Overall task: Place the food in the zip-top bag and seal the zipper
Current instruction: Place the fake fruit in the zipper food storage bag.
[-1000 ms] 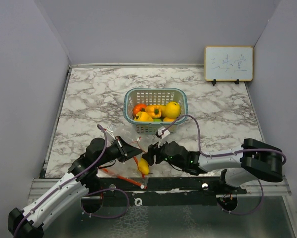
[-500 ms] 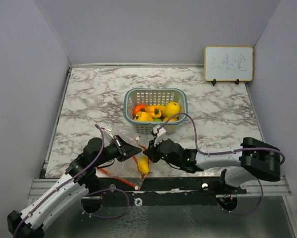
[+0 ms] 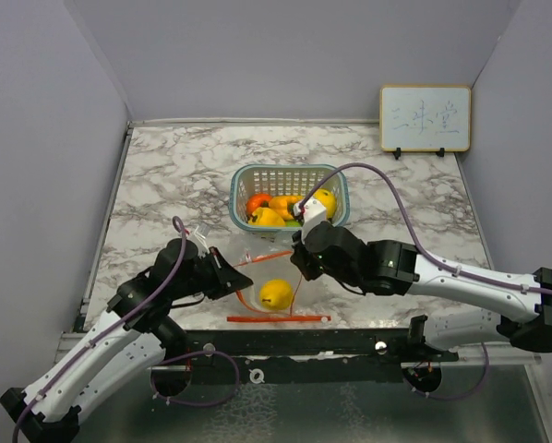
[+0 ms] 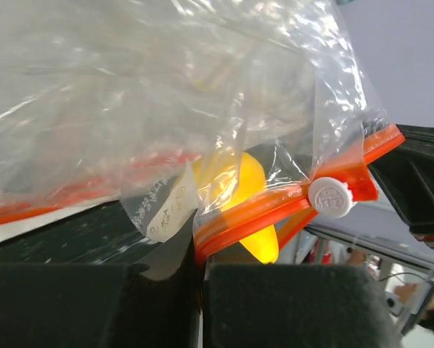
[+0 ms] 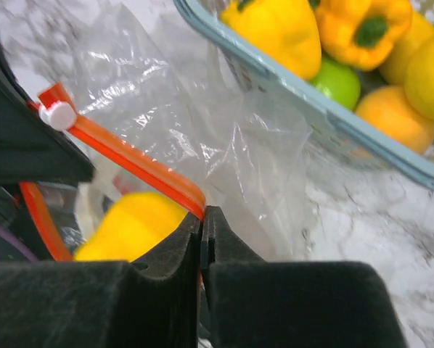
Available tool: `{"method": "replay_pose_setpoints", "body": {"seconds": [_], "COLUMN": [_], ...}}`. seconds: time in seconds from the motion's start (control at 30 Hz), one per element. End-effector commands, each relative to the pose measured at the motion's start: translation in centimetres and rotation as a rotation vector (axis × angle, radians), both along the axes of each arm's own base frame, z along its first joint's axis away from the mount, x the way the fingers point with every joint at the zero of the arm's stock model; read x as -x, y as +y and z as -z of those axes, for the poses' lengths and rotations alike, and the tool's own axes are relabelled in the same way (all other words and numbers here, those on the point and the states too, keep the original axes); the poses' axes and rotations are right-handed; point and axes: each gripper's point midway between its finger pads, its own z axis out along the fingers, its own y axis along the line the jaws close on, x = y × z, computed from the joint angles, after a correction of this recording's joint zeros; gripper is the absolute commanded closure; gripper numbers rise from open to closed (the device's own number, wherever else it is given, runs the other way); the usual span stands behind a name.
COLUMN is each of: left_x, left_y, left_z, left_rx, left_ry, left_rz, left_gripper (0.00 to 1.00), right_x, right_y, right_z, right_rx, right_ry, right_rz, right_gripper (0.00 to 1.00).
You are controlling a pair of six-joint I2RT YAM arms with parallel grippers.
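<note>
The clear zip-top bag hangs between my two grippers with its mouth spread. A yellow round fruit lies inside it. My left gripper is shut on the orange-red zipper at the mouth's left side, near the white slider. My right gripper is shut on the zipper at the right side. The yellow fruit shows through the plastic below that strip. More food stays in the teal basket: a yellow pepper, an orange-yellow pepper and a round green fruit.
The basket's rim runs just beyond the right fingers, with the bag's plastic against it. A small whiteboard stands at the back right. Grey walls close in the marble table on three sides.
The right gripper has closed on the zipper strip and swung up toward the basket. Both arms have lifted and spread the bag's mouth, and the yellow fruit now rests inside.
</note>
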Motion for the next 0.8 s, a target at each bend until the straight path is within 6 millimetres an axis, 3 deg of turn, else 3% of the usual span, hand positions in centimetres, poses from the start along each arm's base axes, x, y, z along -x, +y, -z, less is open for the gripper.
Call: {"method": "replay_pose_setpoints", "body": {"seconds": [0.0,0.23,0.37,0.43,0.57,0.67,0.77], "left_x": [1.0,0.2,0.0,0.1,0.0,0.2,0.8], "left_y": [2.5,4.3,4.8,3.4,-0.7,-1.6,-1.0], "left_z": [2.7,0.8,-0.3,-1.0,-3.0,-0.6,2.1], "left_rx": [-0.198,-0.408,-0.489,-0.428,-0.175,-0.132,-0.189], "left_ry": [0.06,-0.001,-0.037,-0.057,-0.123,-0.063,0.008], "left_rz": [0.001,0.055,0.118,0.172,0.234,0.235,0.242], "left_gripper": [1.0,1.0,1.0,1.0,1.0,1.0,1.0], "right_x": [1.3,-0.4,-1.5,-1.7,-1.0,-0.2,-0.4], "right_y": [-5.7,-10.0,-10.5,-9.1,-3.1,0.6,2.5], "right_z": [4.3,2.6,0.6,-0.5,-3.1,-5.0,-5.8], "right_rx": [0.29,0.346,0.318,0.263,0.06,-0.054,-0.069], "right_ry": [0.077,0.015,-0.027,-0.051,-0.106,-0.127,-0.148], "right_rz": [0.046,0.199,0.231,0.184,-0.048,-0.178,-0.219], "right_gripper": [0.98,0.98,0.98,0.98,0.98,0.98,0.98]}}
